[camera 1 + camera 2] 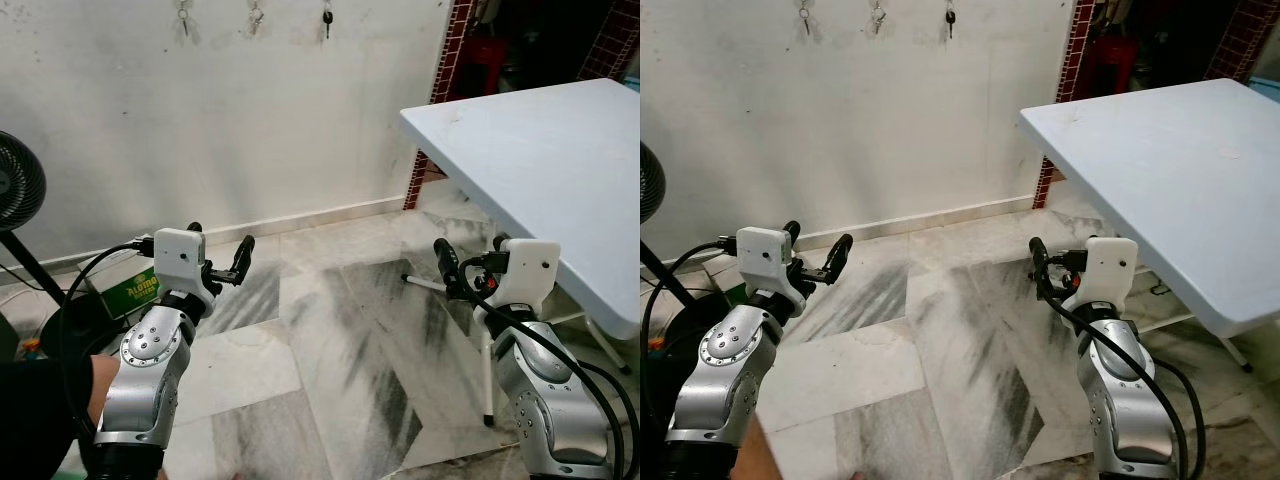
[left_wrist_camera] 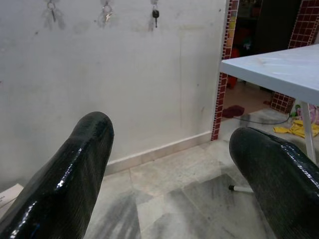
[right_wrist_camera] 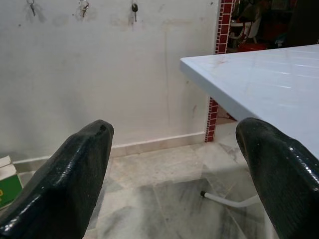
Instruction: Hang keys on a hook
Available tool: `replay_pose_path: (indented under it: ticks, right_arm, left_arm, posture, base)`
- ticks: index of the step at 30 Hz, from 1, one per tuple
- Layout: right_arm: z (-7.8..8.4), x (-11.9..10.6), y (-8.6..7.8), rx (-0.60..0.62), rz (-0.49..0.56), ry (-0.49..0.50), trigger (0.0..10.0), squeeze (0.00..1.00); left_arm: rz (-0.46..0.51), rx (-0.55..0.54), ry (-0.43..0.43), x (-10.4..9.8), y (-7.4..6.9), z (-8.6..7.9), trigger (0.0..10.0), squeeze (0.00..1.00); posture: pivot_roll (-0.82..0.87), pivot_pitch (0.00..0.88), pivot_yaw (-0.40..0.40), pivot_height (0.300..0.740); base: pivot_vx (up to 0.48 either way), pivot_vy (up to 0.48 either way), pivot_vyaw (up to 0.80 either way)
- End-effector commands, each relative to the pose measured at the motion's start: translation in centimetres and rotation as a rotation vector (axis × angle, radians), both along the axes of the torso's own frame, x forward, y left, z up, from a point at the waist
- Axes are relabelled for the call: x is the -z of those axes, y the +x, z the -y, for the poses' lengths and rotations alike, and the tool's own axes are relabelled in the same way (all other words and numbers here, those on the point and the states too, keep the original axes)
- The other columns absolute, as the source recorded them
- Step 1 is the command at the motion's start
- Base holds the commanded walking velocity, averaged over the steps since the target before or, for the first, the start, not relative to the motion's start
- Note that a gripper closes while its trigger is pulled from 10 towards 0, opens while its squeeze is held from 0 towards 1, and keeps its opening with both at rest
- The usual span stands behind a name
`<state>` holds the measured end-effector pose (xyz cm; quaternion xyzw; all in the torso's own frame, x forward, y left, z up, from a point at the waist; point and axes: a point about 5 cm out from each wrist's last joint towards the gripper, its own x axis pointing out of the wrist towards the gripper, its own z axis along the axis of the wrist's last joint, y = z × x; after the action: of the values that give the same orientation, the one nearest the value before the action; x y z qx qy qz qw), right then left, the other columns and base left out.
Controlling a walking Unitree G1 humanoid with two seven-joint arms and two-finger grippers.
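Keys (image 1: 327, 20) hang high on the white wall (image 1: 220, 120), well apart from both grippers, with bare marble floor (image 1: 330, 330) between. The left gripper (image 1: 220, 250) and right gripper (image 1: 468, 262) are raised, fingers spread and empty, the right beside the white table's edge (image 1: 470, 180). A green box (image 1: 135, 290) by the wall reads "ALOMO".
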<state>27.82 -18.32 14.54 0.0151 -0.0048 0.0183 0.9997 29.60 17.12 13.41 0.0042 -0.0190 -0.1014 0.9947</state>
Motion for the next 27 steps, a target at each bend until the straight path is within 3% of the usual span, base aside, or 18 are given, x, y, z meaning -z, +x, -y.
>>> replay_pose_path:
  ticks: [1, 24, 27]
  right_arm:
    - [0.23, -0.41, 0.15, 0.008, 0.014, -0.005, 10.0, 0.00]
    - [0.20, -0.37, 0.20, 0.009, 0.013, -0.008, 10.0, 0.00]
    - [0.25, -0.34, 0.21, 0.010, 0.012, -0.010, 10.0, 0.00]
  left_arm:
    - [0.012, 0.011, 0.004, -0.25, 0.04, 0.26, 10.0, 0.00]
    - [0.008, 0.017, 0.008, -0.14, 0.02, 0.36, 10.0, 0.00]
    - [0.011, 0.016, -0.011, -0.15, 0.01, 0.39, 10.0, 0.00]
  posture:
    - [-0.03, 0.000, 0.042, 0.740]
    - [-0.02, 0.000, 0.043, 0.740]
    - [-0.02, 0.000, 0.042, 0.740]
  base:
    - [0.000, -0.472, 0.00]
    - [0.000, -0.430, 0.00]
    - [0.000, 0.000, 0.00]
